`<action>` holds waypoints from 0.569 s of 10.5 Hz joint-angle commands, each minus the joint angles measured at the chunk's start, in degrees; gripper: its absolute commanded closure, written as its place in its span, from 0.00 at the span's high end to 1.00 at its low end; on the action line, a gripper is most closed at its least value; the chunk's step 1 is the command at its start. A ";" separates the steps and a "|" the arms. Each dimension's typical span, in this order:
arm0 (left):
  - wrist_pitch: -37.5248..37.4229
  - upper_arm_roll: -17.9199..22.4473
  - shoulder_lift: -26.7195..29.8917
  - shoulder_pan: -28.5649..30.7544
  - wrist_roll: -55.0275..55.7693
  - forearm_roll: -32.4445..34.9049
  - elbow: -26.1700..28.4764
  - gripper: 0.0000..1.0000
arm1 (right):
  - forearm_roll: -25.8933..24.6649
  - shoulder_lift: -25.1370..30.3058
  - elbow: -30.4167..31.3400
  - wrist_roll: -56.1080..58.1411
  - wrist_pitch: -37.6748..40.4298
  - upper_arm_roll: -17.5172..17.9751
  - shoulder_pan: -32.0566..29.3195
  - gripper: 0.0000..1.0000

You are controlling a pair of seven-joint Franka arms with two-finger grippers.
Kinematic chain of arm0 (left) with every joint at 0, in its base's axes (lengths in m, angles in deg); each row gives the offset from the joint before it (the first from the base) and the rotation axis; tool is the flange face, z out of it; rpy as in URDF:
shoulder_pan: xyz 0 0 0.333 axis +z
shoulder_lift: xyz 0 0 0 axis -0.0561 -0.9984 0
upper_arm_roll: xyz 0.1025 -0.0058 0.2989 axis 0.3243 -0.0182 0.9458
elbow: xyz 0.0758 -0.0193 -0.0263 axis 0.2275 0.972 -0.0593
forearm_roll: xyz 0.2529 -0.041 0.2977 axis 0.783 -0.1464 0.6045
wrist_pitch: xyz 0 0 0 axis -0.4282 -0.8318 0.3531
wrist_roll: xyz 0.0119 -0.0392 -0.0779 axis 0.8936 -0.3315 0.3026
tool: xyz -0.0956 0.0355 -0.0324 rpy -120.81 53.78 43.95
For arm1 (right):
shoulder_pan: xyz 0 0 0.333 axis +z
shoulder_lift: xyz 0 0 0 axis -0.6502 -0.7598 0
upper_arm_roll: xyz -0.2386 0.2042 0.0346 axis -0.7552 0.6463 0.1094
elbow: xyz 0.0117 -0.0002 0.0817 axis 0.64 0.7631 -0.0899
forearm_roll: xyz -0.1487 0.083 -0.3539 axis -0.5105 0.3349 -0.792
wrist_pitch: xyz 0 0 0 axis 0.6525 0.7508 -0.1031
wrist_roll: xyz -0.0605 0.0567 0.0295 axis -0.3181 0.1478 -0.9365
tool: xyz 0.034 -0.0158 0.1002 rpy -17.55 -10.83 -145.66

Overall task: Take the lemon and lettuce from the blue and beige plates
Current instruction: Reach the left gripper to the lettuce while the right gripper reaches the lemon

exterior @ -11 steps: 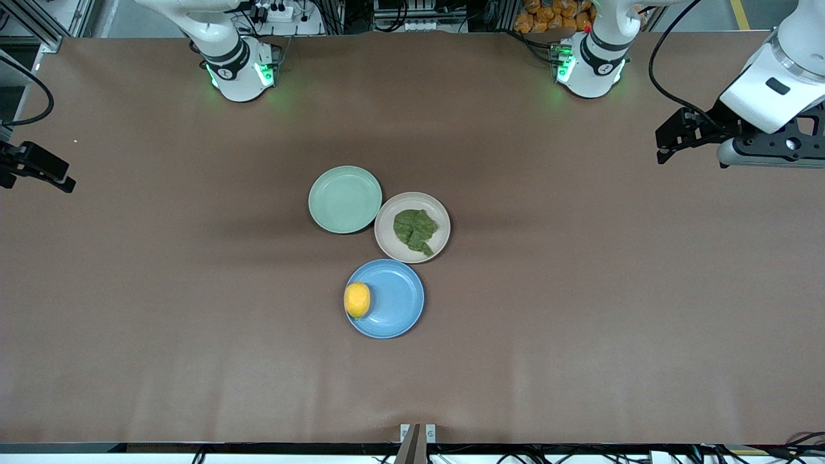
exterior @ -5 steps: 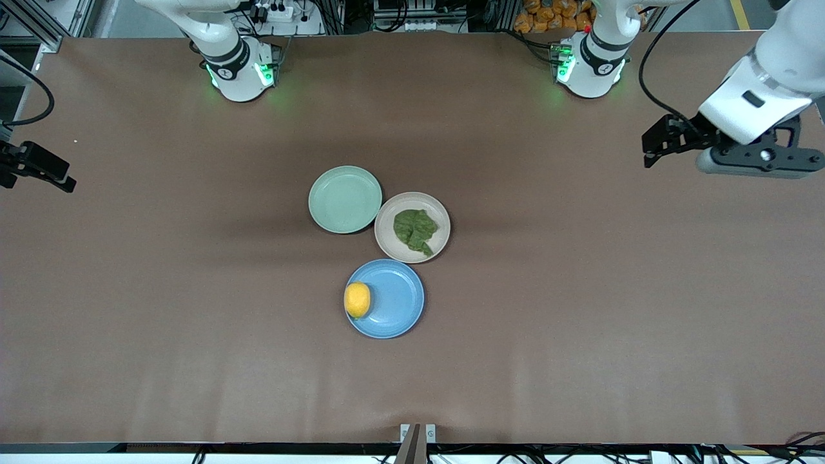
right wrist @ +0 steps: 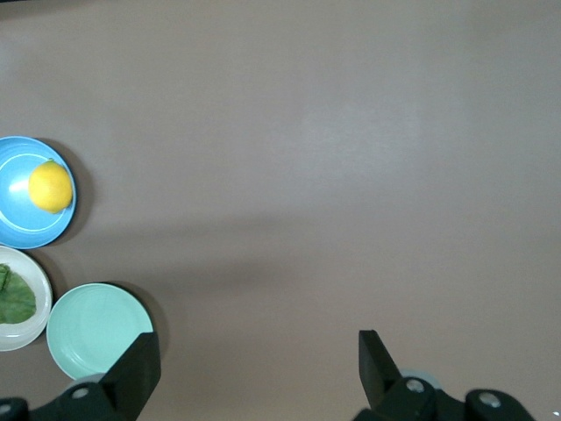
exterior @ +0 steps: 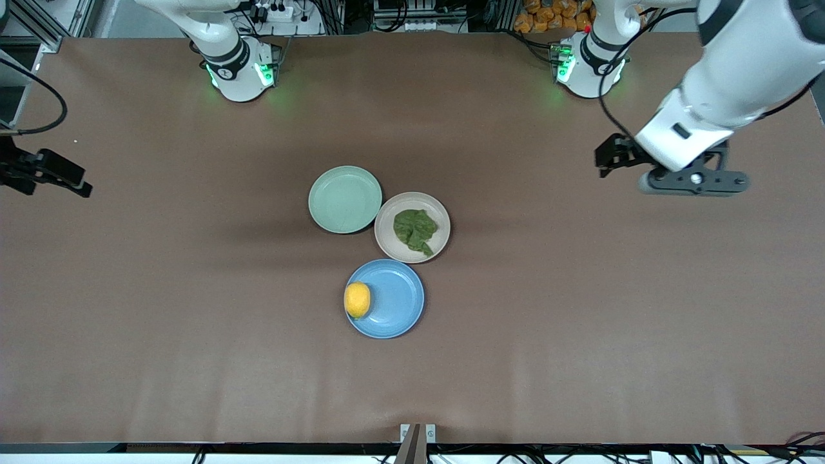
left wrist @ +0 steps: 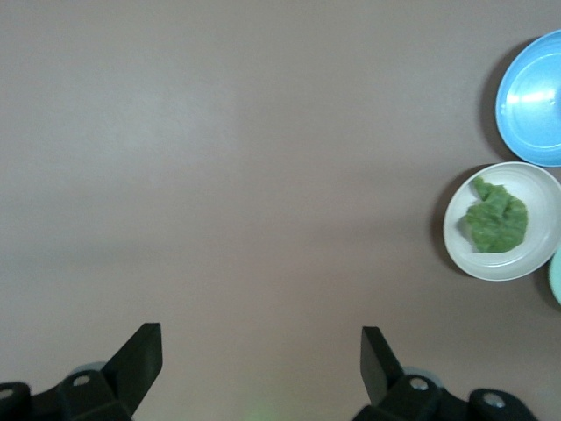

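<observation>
Lemon sits on the blue plate at frame centre, lettuce on the beige plate. Wrist views alone show left gripper and right gripper jaws spread apart.

- No writing, label, brand, number or sign can be read anywhere in these views.
- The plates, the bench and the arms carry no legible marks.
</observation>
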 commanded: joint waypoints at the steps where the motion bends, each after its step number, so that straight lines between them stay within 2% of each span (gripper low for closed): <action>1: 1.60 0.15 -3.01 -2.82 6.84 -2.31 -1.56 1.00 | 1.23 -0.33 2.00 1.14 -0.93 -0.09 0.50 1.00; 3: 4.23 0.15 -5.90 -6.16 12.46 -2.32 -1.56 1.00 | 1.15 -1.82 2.88 0.54 -4.34 0.08 2.26 1.00; 6: 9.76 0.33 -11.17 -11.87 21.96 -1.88 -1.47 1.00 | 1.67 -7.17 2.98 -1.31 -10.50 0.43 6.03 1.00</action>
